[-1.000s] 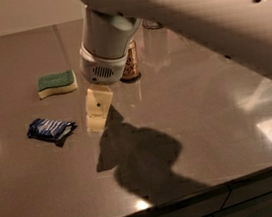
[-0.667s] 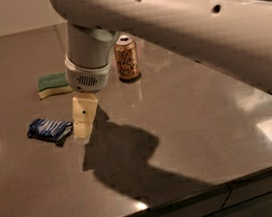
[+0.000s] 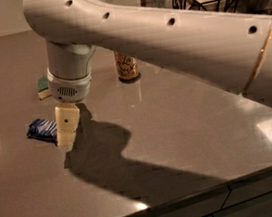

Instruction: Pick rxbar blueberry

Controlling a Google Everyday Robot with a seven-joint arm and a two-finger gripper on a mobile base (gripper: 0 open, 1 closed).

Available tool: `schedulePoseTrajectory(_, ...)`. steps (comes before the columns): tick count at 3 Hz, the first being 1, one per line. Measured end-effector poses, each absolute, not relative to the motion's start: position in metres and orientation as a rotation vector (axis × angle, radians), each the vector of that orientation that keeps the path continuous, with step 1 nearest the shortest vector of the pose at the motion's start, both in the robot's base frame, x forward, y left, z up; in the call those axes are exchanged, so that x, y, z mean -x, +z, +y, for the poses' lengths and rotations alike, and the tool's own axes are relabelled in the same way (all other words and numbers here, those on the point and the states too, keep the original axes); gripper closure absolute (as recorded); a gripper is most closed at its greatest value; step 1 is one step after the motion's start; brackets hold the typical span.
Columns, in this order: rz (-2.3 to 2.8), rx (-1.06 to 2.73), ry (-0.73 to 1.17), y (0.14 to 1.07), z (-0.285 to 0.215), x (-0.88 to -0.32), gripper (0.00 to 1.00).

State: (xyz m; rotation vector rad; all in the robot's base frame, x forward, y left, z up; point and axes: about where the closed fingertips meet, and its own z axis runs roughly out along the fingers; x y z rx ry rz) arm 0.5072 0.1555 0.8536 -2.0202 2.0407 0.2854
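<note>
The brown counter (image 3: 188,123) holds a can (image 3: 127,66) and a sponge (image 3: 43,86) half hidden behind the arm; the gripper (image 3: 65,142) hangs just beside the rxbar blueberry (image 3: 40,129), whether clenched I cannot tell

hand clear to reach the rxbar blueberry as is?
Likely yes. The hand hangs just right of the rxbar blueberry in the camera view, overlapping its edge; nothing lies between them. The sponge and the can sit farther back on the table.
</note>
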Motion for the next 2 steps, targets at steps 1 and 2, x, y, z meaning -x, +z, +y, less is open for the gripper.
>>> schedulePoseTrajectory(1,2.046,2.024,0.294,0.846,0.175,-0.502,0.00)
schedulePoseTrajectory(2,2.054,2.028,0.295,0.841,0.191,-0.498,0.14)
